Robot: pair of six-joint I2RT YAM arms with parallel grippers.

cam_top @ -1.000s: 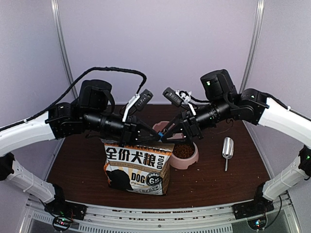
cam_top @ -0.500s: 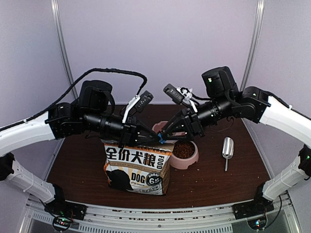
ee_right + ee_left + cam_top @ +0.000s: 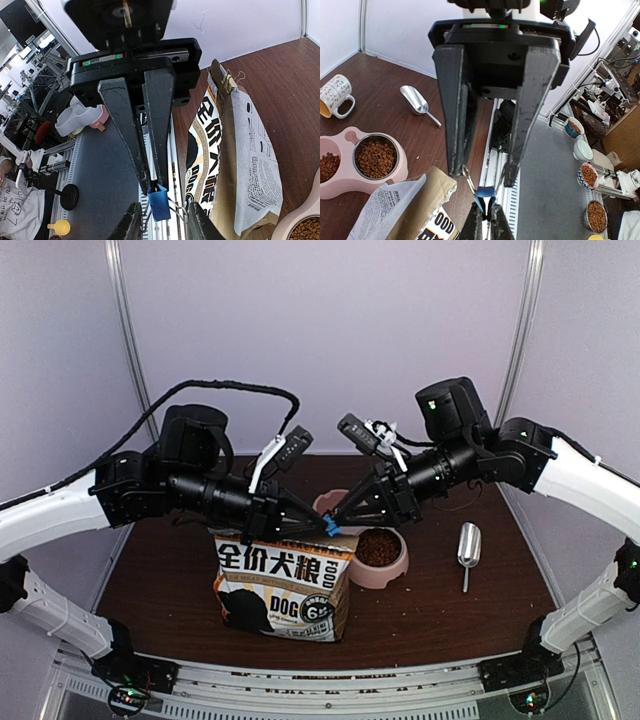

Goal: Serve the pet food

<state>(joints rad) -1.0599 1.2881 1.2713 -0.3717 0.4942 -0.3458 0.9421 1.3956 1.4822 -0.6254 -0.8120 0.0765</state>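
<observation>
A blue binder clip hangs in the air above the top right corner of the kraft "DOG" bag, between both grippers. My left gripper presses its fingertips on the clip's two wire handles. My right gripper comes from the opposite side, its fingers pinched on the clip's blue body. The pet food fills the steel cup of the pink double bowl just right of the bag. More kibble lies in the bowl's other cup.
A metal scoop lies right of the bowl. A patterned mug stands behind the bowl. A gold clip stays on the bag's far top corner. The bag's top flap is folded over.
My right gripper's fingers have drawn together onto the blue clip. The left gripper has kept its hold on the wire handles. Bag, bowl and scoop have not moved.
</observation>
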